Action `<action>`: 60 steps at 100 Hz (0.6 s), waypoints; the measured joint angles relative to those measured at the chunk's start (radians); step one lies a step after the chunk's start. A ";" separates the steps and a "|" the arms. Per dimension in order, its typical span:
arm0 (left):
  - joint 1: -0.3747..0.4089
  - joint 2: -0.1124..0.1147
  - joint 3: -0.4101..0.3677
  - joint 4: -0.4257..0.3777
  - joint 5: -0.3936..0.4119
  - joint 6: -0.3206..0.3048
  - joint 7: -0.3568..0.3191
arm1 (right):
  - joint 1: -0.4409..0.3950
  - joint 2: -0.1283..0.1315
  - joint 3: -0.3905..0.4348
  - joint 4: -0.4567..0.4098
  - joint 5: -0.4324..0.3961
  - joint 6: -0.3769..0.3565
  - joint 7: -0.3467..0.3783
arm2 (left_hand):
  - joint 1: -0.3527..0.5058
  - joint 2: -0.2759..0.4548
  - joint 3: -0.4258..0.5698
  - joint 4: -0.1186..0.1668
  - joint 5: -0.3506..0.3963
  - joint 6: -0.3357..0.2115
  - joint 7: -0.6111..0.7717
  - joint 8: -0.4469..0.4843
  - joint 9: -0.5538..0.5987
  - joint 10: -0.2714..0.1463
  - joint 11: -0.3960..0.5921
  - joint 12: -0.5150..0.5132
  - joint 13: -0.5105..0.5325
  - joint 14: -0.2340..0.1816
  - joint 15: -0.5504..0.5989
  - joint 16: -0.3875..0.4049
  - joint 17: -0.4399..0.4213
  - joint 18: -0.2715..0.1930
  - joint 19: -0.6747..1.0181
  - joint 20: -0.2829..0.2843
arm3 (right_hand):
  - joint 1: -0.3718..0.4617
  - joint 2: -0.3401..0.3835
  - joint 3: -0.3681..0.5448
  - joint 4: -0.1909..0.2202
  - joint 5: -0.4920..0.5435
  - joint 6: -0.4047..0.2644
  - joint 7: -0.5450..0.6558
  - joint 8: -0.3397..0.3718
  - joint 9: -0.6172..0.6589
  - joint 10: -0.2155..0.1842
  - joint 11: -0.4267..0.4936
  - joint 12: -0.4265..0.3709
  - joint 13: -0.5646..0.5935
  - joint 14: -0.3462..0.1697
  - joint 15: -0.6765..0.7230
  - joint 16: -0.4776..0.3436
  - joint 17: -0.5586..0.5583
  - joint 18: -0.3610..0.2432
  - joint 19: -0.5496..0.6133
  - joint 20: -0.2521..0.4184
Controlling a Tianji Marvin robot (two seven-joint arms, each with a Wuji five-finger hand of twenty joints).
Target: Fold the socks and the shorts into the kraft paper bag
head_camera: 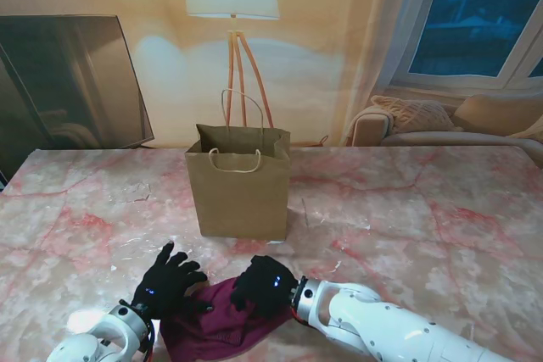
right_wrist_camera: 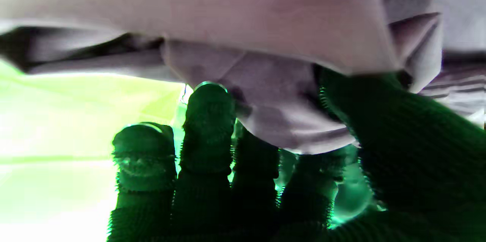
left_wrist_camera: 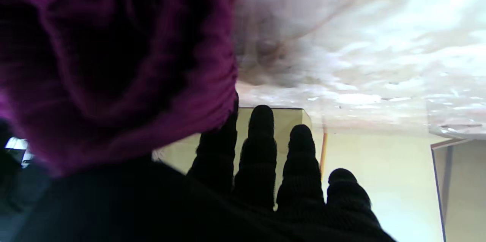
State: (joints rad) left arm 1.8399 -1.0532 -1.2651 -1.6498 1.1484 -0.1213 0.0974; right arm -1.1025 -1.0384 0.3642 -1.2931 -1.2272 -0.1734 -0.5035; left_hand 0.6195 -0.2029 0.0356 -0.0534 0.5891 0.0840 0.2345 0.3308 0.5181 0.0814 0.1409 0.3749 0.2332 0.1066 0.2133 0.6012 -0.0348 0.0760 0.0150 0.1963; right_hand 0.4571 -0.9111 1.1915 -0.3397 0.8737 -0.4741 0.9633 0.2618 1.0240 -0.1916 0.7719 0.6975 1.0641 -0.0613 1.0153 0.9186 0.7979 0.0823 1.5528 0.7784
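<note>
The maroon shorts [head_camera: 212, 328] lie bunched on the counter [head_camera: 407, 218], near the robot, in front of the kraft paper bag [head_camera: 240, 182]. The right hand [head_camera: 265, 284] pinches a fold; the left hand [head_camera: 170, 281] is spread at the cloth's edge. Judgement: fold flat and compact before bagging.

left hand [head_camera: 170, 281] splayed; right hand [head_camera: 265, 283] curled

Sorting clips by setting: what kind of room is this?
Probably a living room, possibly a printed backdrop: a floor lamp, a sofa under a window, and a dark TV behind the marble table.
</note>
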 measured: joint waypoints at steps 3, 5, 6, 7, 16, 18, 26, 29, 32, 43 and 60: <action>-0.004 0.004 0.006 0.002 -0.026 -0.004 -0.002 | -0.021 0.001 0.037 -0.013 -0.004 -0.008 0.021 | 0.011 -0.026 0.000 0.001 -0.029 0.000 -0.006 0.000 0.000 0.000 0.000 0.005 0.000 0.000 0.000 0.000 0.000 0.000 0.000 0.000 | -0.054 0.014 0.000 0.012 -0.019 0.048 -0.088 0.038 -0.036 0.004 -0.017 -0.041 -0.028 0.000 -0.040 0.000 -0.011 0.000 -0.012 0.004; -0.006 0.006 0.009 0.003 -0.049 -0.005 -0.005 | -0.037 0.001 0.064 -0.023 -0.006 -0.016 0.037 | 0.014 -0.038 0.000 0.001 -0.031 0.000 -0.009 0.000 0.000 0.000 0.000 0.006 0.000 0.000 0.000 0.000 0.000 0.000 0.000 0.000 | -0.096 0.038 -0.001 0.050 -0.030 0.082 -0.151 0.065 -0.057 0.006 -0.028 -0.069 -0.044 0.000 -0.078 0.000 -0.017 -0.001 -0.025 0.006; -0.006 0.006 0.010 0.003 -0.058 -0.005 -0.006 | -0.045 0.002 0.077 -0.029 -0.006 -0.020 0.045 | 0.016 -0.047 0.000 0.001 -0.024 0.000 -0.010 0.000 0.000 0.000 0.000 0.007 0.000 0.000 0.000 0.000 0.000 0.000 0.000 0.000 | -0.114 0.045 -0.002 0.052 -0.042 0.095 -0.179 0.088 -0.066 0.007 -0.039 -0.079 -0.049 0.000 -0.098 0.000 -0.024 -0.001 -0.026 0.006; -0.007 0.007 0.011 0.003 -0.064 -0.005 -0.008 | -0.052 0.002 0.088 -0.034 -0.007 -0.025 0.051 | 0.017 -0.050 0.000 0.001 -0.024 0.000 -0.010 0.000 0.000 0.000 0.000 0.007 0.000 0.000 0.000 0.000 0.000 0.000 0.000 0.000 | -0.133 0.052 -0.003 0.078 -0.054 0.108 -0.201 0.099 -0.074 0.010 -0.047 -0.087 -0.055 0.000 -0.108 -0.001 -0.029 -0.001 -0.037 0.006; -0.011 0.011 0.017 0.003 -0.015 0.001 -0.022 | -0.124 0.005 0.201 -0.083 -0.007 -0.084 0.115 | 0.021 -0.058 0.000 0.001 -0.024 0.000 -0.011 0.000 0.000 0.000 0.000 0.011 0.000 0.000 0.000 0.000 0.000 0.000 0.000 -0.001 | -0.234 0.086 -0.058 0.097 -0.153 0.181 -0.325 0.137 -0.147 0.022 -0.114 -0.149 -0.121 0.001 -0.242 -0.045 -0.088 0.000 -0.101 0.006; -0.012 0.012 0.018 0.002 0.009 0.003 -0.024 | -0.144 0.005 0.231 -0.098 -0.007 -0.098 0.131 | 0.020 -0.058 0.000 0.001 -0.024 0.000 -0.011 0.000 0.000 0.000 0.000 0.011 0.000 0.000 0.000 0.000 0.000 0.000 0.000 -0.001 | -0.244 0.090 -0.069 0.098 -0.169 0.188 -0.336 0.138 -0.157 0.022 -0.124 -0.170 -0.132 0.001 -0.266 -0.057 -0.104 0.001 -0.117 0.006; -0.017 0.014 0.024 0.002 0.027 0.008 -0.030 | -0.221 0.007 0.340 -0.165 -0.008 -0.134 0.176 | 0.020 -0.060 -0.001 0.001 -0.024 0.004 -0.011 0.008 0.000 0.000 0.000 0.011 0.000 0.000 0.000 0.000 0.000 0.000 0.000 -0.001 | -0.294 0.108 -0.096 0.098 -0.180 0.200 -0.353 0.140 -0.187 0.026 -0.149 -0.197 -0.182 0.012 -0.350 -0.104 -0.158 0.016 -0.181 0.006; -0.020 0.014 0.027 0.003 0.013 0.008 -0.030 | -0.252 0.007 0.381 -0.195 -0.007 -0.148 0.199 | 0.020 -0.074 0.000 0.001 -0.024 0.004 -0.011 0.008 0.000 0.000 0.000 0.012 0.000 0.000 0.000 0.000 0.000 0.000 0.000 -0.001 | -0.303 0.114 -0.097 0.098 -0.182 0.200 -0.361 0.147 -0.192 0.030 -0.164 -0.208 -0.191 0.014 -0.389 -0.121 -0.176 0.022 -0.205 0.006; -0.023 0.015 0.030 0.006 -0.005 0.008 -0.029 | -0.282 0.006 0.420 -0.227 -0.002 -0.162 0.228 | 0.020 -0.085 0.001 0.002 -0.024 0.004 -0.011 0.009 0.000 0.000 0.000 0.013 0.000 0.000 0.000 0.000 0.000 0.000 0.000 -0.001 | -0.318 0.115 -0.110 0.097 -0.182 0.201 -0.363 0.147 -0.192 0.035 -0.174 -0.218 -0.200 0.017 -0.407 -0.141 -0.192 0.030 -0.233 0.006; -0.031 0.015 0.037 0.017 -0.011 0.007 -0.021 | -0.349 0.006 0.488 -0.309 0.084 -0.184 0.289 | 0.011 -0.100 0.021 0.002 -0.024 0.004 -0.011 0.012 0.000 0.000 0.000 0.015 0.000 0.000 0.000 0.000 0.000 0.000 0.000 -0.001 | -0.339 0.193 -0.175 0.097 -0.180 0.216 -0.376 0.149 -0.192 0.042 -0.203 -0.241 -0.221 0.027 -0.504 -0.202 -0.228 0.049 -0.327 0.006; -0.031 0.015 0.042 0.022 0.016 0.006 0.010 | -0.356 -0.009 0.476 -0.329 0.208 -0.152 0.311 | -0.091 -0.175 0.249 0.002 -0.024 0.005 -0.011 0.024 0.000 0.000 0.000 0.019 0.000 0.000 0.000 0.000 0.000 0.000 0.000 -0.001 | -0.258 0.369 -0.228 0.189 -0.179 0.238 -0.388 0.161 -0.201 0.065 -0.238 -0.274 -0.230 0.038 -0.605 -0.298 -0.275 0.064 -0.513 -0.089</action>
State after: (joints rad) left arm 1.8087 -1.0380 -1.2227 -1.6279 1.1642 -0.1151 0.1078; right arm -1.4584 -1.0472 0.8399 -1.6223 -1.0197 -0.3249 -0.1926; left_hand 0.5281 -0.3779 0.2843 -0.0518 0.5650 0.0886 0.2233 0.3543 0.5178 0.0814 0.1409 0.3938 0.2329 0.1066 0.2132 0.6014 -0.0344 0.0760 0.0147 0.1957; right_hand 0.1994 -0.5423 0.9632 -0.1508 0.6951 -0.2358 0.5754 0.4231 0.8230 -0.1263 0.5342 0.4234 0.8341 -0.0237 0.4103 0.6204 0.5227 0.1467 1.0398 0.6891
